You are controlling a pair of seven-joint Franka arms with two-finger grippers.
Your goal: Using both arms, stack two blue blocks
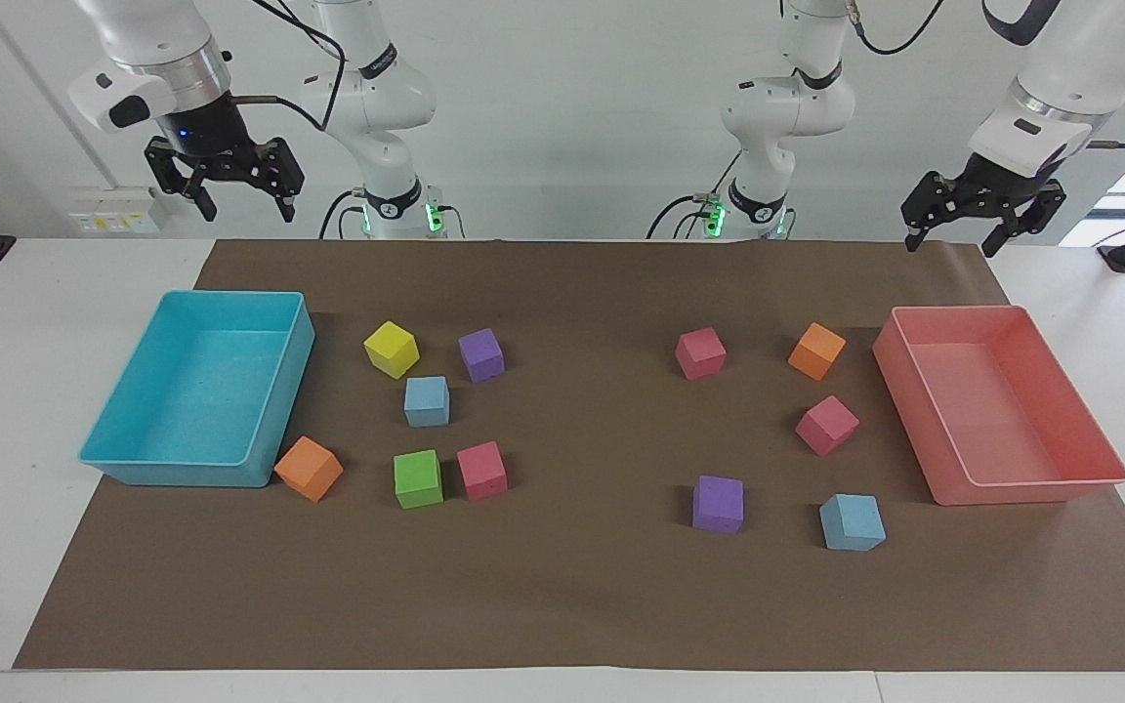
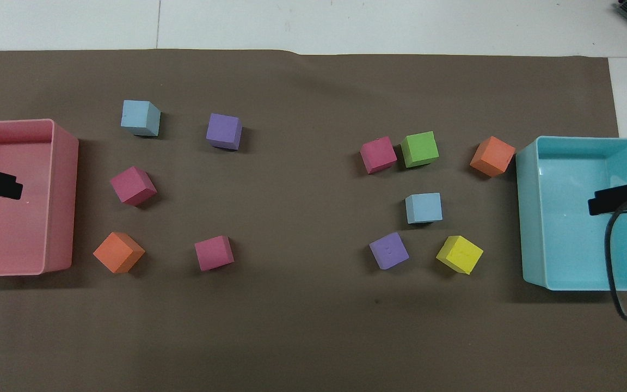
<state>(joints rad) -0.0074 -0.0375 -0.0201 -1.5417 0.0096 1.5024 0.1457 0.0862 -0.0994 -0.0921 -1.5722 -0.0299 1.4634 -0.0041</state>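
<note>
Blocks unstacked, well apart | both arms raised, fingers spread

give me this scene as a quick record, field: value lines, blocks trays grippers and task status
blue blocks: two, apart on the mat; one among the cubes near the turquoise tray, the other beside a purple cube toward the left arm's end
stack: not started, both blue blocks lie single
trays: turquoise tray and pink tray, both hold no cubes
left gripper: open, raised, holds nothing
right gripper: open, raised, holds nothing
</note>
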